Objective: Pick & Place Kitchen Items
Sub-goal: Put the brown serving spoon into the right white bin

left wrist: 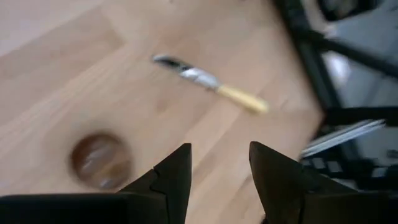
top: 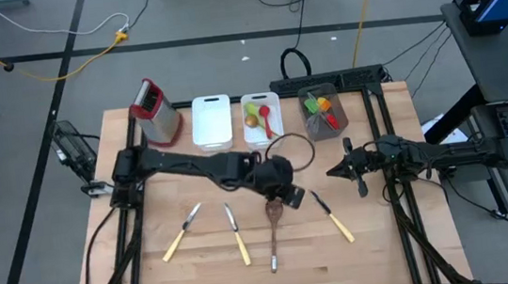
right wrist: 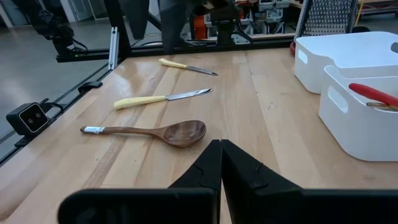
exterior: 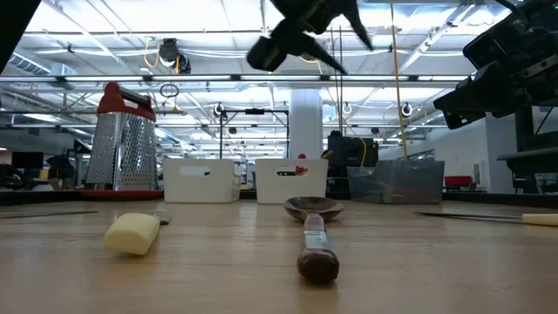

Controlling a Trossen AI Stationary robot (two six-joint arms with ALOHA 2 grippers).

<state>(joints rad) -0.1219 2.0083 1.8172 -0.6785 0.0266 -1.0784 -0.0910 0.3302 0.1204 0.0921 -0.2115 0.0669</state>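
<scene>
My left arm [top: 202, 165] covers the wooden spoon [top: 272, 218] bowl from above. Contents of the grey tray [top: 321, 110] are too small to identify. One cream-handled knife [exterior: 132, 233] is blurred at table height, blade indistinct.

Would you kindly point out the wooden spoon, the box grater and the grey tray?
wooden spoon [right wrist: 184, 132], right wrist view, on its bowl.
box grater [top: 160, 114], high view, on its metal face.
grey tray [top: 313, 128], high view, on its near rim.
</scene>
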